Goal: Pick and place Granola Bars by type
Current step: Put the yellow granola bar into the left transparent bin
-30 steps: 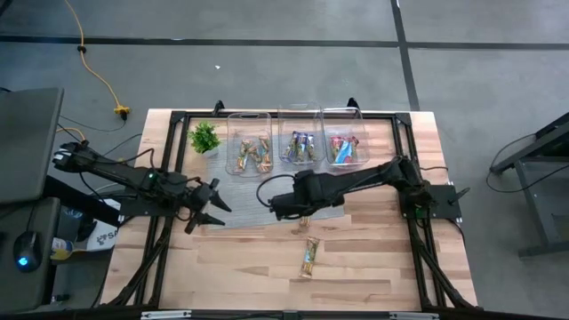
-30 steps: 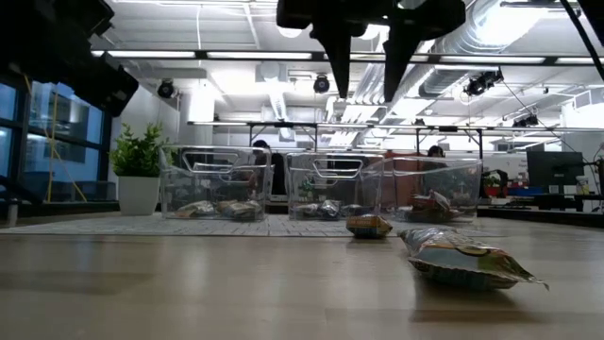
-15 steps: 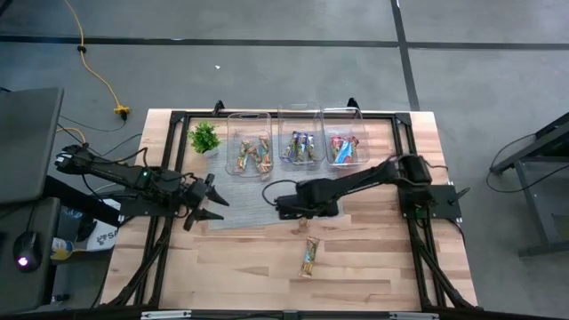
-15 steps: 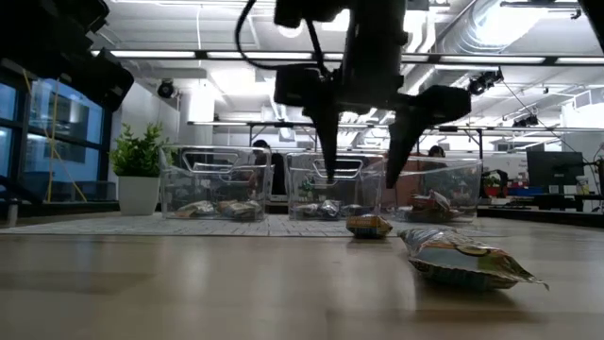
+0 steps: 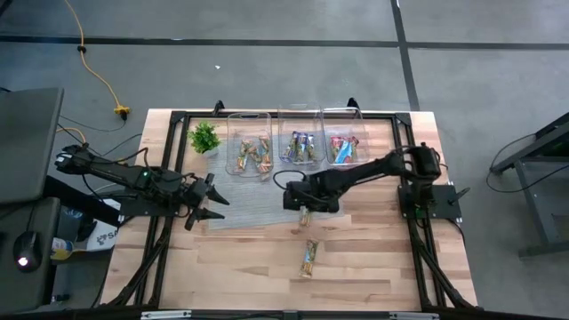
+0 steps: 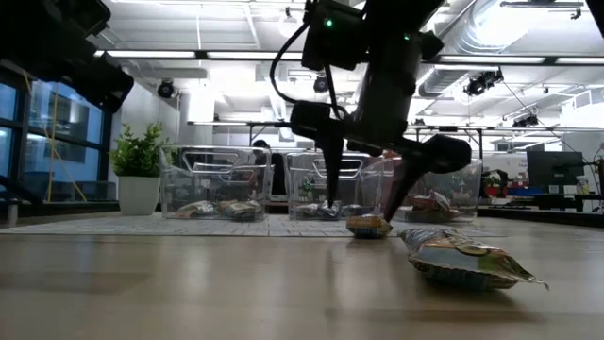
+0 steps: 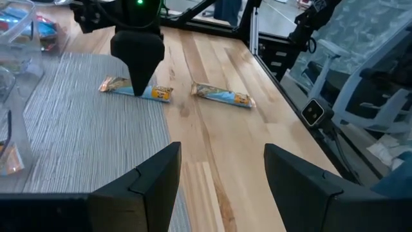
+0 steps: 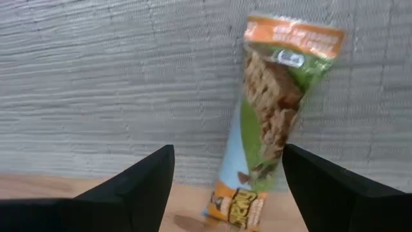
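Nearly done, the sorting is winding down: three clear plastic bins (image 5: 298,142) are already holding wrapped bars by type, while two orange-and-green wrapped granola bars are lying outside. The right gripper (image 6: 363,203) is hanging wide open and empty over one bar (image 8: 270,116) straddling the grey woven mat's (image 5: 249,209) edge; the second bar (image 5: 308,257) is waiting on bare wood. The left gripper (image 7: 219,174) is idling open beside the mat. Wrapper lettering is too blurred to read.
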